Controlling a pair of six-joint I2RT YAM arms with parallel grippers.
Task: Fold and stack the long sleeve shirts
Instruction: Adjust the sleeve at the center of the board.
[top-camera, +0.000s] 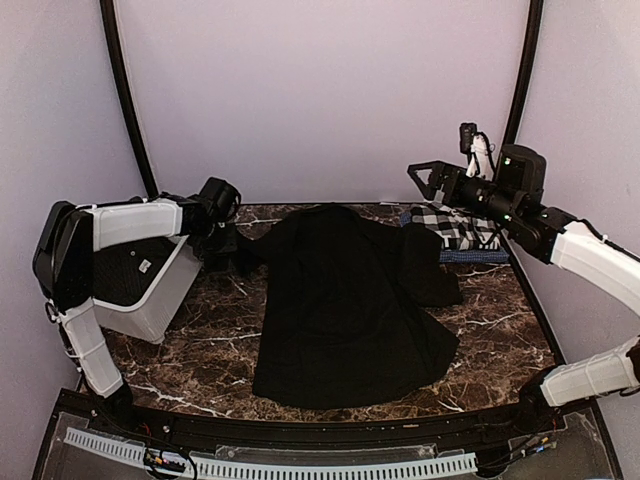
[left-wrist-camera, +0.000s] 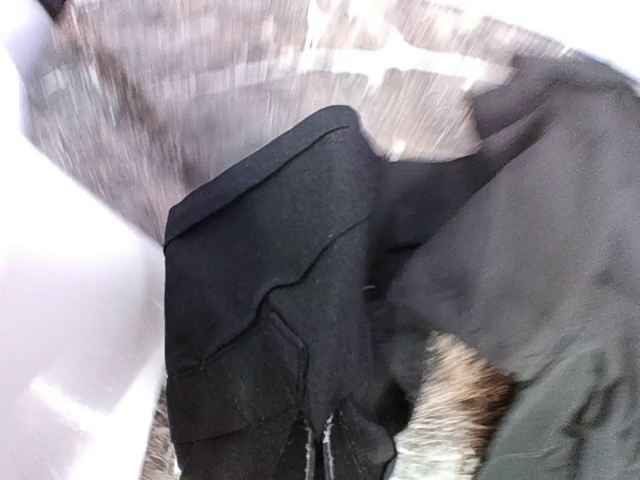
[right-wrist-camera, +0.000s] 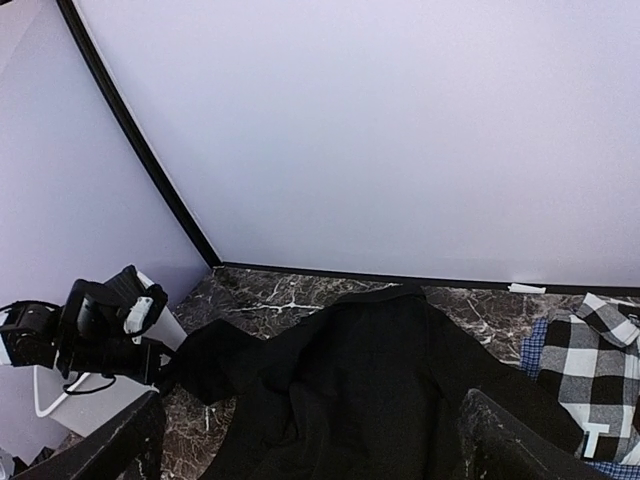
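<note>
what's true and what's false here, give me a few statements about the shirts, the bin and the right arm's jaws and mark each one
1. The black shirt lies spread out on the marble table. True.
2. The checked shirt lies inside the white bin. False: it lies on the table at the far right, and the bin stands at the left.
3. The right arm is raised, its jaws wide open and holding nothing. True.
4. The white bin is empty. False: something black lies inside it.
</note>
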